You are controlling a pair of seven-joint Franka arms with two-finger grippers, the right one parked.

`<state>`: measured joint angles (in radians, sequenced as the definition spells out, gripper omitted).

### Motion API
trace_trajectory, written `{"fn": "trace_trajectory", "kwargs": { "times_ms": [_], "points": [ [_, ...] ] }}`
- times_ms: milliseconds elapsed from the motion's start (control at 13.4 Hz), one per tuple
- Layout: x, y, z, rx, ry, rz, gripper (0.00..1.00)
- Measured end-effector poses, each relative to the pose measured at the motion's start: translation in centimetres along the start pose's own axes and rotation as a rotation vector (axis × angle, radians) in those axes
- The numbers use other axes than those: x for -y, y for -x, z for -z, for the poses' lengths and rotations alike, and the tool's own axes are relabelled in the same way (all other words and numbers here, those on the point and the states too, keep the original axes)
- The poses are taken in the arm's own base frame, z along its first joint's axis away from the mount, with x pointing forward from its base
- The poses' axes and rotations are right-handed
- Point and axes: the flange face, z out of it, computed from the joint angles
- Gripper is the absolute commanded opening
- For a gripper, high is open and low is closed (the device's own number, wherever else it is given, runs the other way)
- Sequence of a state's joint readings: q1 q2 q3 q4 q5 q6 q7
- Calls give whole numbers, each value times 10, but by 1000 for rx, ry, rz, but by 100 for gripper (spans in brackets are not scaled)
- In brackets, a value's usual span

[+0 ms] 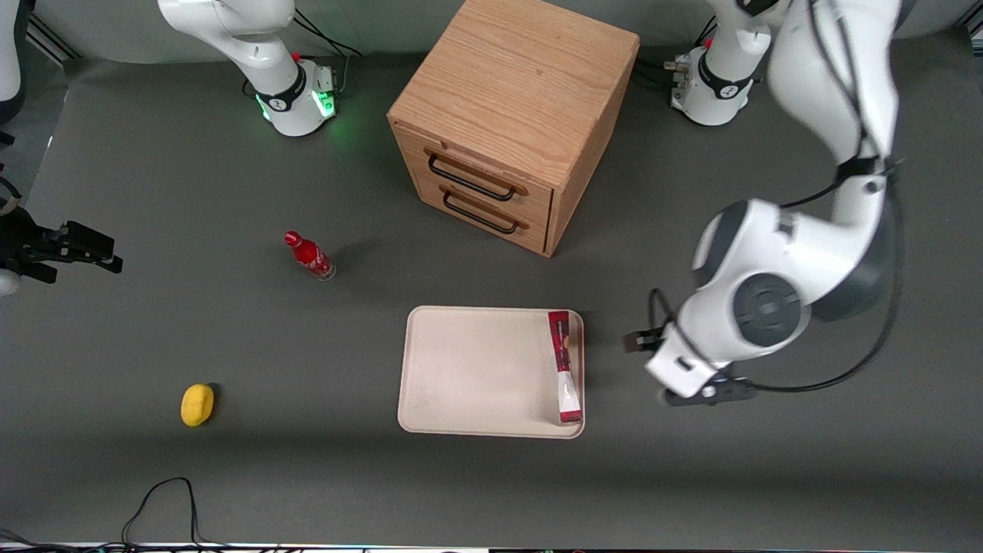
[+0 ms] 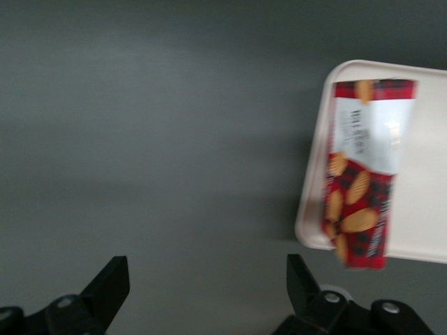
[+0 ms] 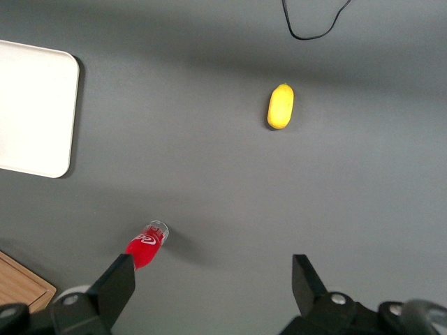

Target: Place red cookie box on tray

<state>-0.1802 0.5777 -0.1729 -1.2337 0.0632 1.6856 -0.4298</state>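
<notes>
The red cookie box stands on its thin long edge inside the cream tray, along the rim nearest the working arm. In the left wrist view the cookie box shows its red cookie print and a whitish panel, resting on the tray at its rim. My gripper hovers over bare table beside the tray, toward the working arm's end, apart from the box. The gripper is open, with only grey table between its black fingers.
A wooden two-drawer cabinet stands farther from the front camera than the tray. A small red bottle and a yellow object lie toward the parked arm's end. A black cable loops near the table's front edge.
</notes>
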Motion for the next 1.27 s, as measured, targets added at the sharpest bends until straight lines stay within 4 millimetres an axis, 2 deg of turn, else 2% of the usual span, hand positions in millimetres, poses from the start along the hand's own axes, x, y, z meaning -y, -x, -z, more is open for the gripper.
{"fn": "trace_trajectory", "kwargs": {
  "times_ms": [149,299,672,746,896,1119,1269],
  "points": [
    [75,19,28,10,-5,-19,100],
    [136,48,50,13,2,-26,100],
    [226,133,107,-15,-22,74,100],
    [236,143,119,-21,-34,84,100],
    [242,151,131,-26,-55,91,100],
    [253,153,135,-15,-53,114,100],
    [246,155,137,-4,-43,105,100]
  ]
}}
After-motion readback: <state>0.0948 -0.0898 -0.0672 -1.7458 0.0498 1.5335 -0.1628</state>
